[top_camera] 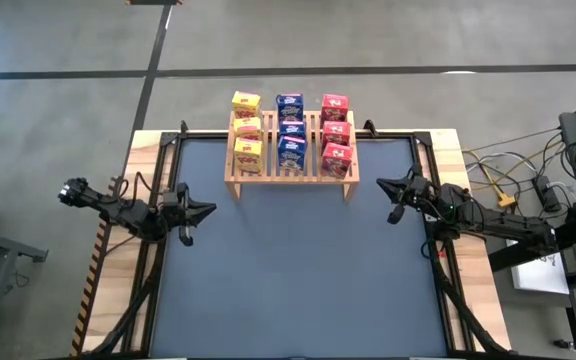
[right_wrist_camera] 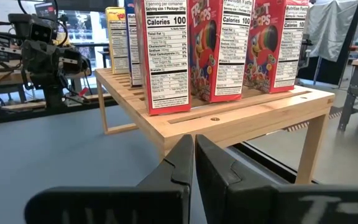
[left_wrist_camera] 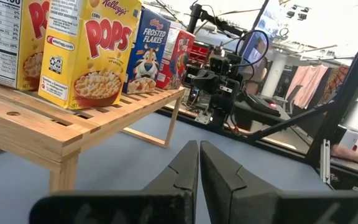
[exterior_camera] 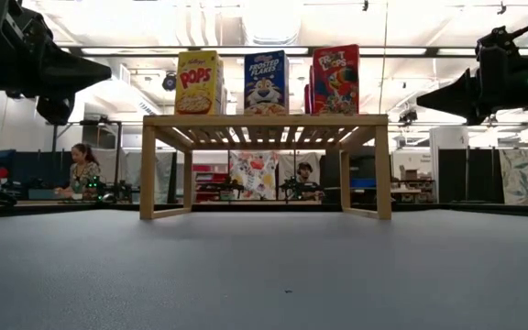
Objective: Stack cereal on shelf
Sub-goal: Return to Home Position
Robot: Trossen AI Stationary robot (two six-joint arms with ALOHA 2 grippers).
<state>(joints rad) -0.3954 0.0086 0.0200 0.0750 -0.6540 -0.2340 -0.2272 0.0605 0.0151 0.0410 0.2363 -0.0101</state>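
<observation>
The wooden slatted shelf (top_camera: 291, 160) stands on its side legs at the table's far edge. On its top stand nine small cereal boxes in three rows: yellow (top_camera: 247, 130) on the left, blue (top_camera: 290, 130) in the middle, red (top_camera: 335, 132) on the right. In the low view the front boxes are a yellow one (exterior_camera: 199, 82), a blue one (exterior_camera: 266, 82) and a red one (exterior_camera: 335, 80). My left gripper (top_camera: 208, 210) hangs shut above the mat, left of and nearer than the shelf. My right gripper (top_camera: 382, 183) hangs shut just right of the shelf. Each wrist view shows its own fingertips together, left (left_wrist_camera: 199, 149) and right (right_wrist_camera: 194, 142).
A dark blue mat (top_camera: 298, 270) covers the table between the arms, nearer than the shelf. Cables and gear (top_camera: 513, 185) lie off the table's right edge. People sit at desks (exterior_camera: 81, 174) in the room beyond the table.
</observation>
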